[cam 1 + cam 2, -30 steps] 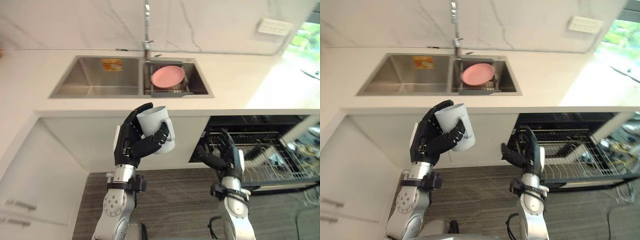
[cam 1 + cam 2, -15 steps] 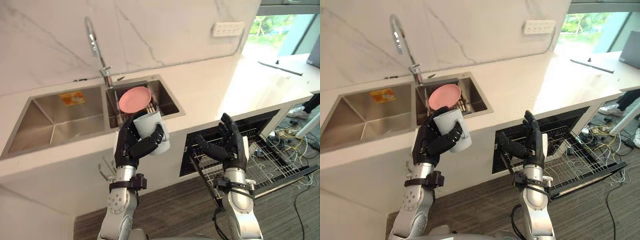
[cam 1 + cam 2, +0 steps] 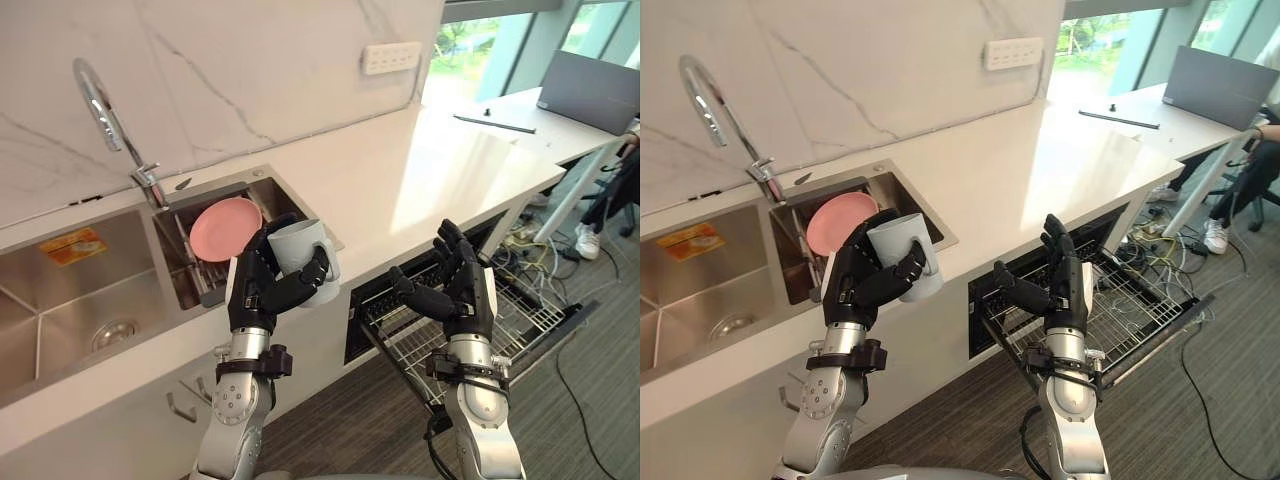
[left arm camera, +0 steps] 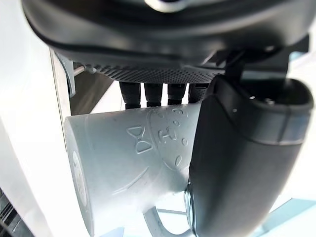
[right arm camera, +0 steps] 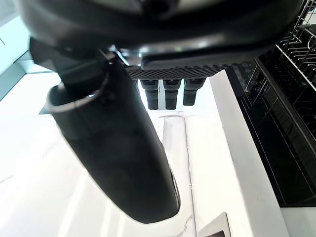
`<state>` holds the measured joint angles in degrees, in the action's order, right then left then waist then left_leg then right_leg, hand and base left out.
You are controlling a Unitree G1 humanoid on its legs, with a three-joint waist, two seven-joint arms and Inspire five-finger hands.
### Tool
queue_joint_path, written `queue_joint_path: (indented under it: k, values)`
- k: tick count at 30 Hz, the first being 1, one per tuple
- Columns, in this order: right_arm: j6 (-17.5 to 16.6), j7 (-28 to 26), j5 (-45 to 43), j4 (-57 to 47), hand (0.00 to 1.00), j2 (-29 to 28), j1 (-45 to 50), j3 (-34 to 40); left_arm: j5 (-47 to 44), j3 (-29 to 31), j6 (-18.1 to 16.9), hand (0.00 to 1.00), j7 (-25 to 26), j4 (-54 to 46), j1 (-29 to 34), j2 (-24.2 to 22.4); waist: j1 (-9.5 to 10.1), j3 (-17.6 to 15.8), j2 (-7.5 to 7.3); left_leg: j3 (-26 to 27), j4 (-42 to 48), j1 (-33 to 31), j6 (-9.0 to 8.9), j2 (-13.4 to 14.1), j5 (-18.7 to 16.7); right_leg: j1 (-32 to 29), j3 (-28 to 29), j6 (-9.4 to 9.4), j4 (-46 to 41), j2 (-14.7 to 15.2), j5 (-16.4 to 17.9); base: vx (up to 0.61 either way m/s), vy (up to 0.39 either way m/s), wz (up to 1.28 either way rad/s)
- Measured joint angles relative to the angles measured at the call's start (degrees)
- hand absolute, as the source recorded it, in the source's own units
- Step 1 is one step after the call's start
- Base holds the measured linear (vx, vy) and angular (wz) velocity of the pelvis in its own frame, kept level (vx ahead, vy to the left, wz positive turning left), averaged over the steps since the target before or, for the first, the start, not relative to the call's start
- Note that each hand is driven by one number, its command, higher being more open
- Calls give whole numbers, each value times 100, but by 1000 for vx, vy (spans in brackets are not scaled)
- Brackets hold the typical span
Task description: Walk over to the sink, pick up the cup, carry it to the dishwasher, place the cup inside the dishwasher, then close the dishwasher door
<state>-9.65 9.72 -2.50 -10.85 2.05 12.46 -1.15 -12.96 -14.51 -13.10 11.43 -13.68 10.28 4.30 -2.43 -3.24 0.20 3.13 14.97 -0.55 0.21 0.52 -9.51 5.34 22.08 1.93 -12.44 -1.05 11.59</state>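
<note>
Nothing legible — an orange sticker (image 3: 73,246) on the sink (image 3: 50,312) wall, print too small to read, and raised marks (image 4: 148,140) on the cup (image 4: 123,177), beyond deciphering.

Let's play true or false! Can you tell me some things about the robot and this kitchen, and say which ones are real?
1. The left hand is holding the cup. True.
2. The pink plate is lying on the floor. False: it sits in the sink.
3. The right hand is holding a spoon. False: it is open and holds nothing.
4. The dishwasher is open and its rack sticks out. True.
</note>
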Motion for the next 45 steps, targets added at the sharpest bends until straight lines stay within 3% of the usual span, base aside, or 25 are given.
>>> queue_joint_path:
  k: [9,15,29,38,45]
  values:
    - [-2,-260,-426,-15,90,28,2,50,134,183,2,30,103,549,-554,168,-57,27,43,484,-538,298,52,69,254,-4,475,85,389,3,-368,-41,19,-31]
    - [-13,-450,-916,-265,90,245,0,-286,175,437,22,30,265,1202,-973,245,-160,70,112,754,-779,312,57,47,360,-131,726,129,557,19,-551,-81,14,-22]
    - [-191,-843,-1818,-590,90,669,-380,-976,184,365,44,30,366,1909,-1875,365,-298,79,126,901,-880,230,78,33,563,-290,888,197,703,14,-751,-24,-5,-6]
    - [-191,-819,-2019,-582,90,692,-587,-1160,423,-303,46,30,237,1905,-1891,231,-299,88,141,845,-919,190,100,17,604,-292,820,206,762,44,-789,-3,-11,3]
    - [-191,-676,-2049,-397,90,653,-690,-1284,624,-739,47,30,205,1851,-1916,130,-295,95,152,733,-1242,222,131,-80,849,-359,703,206,758,103,-789,-25,-28,10]
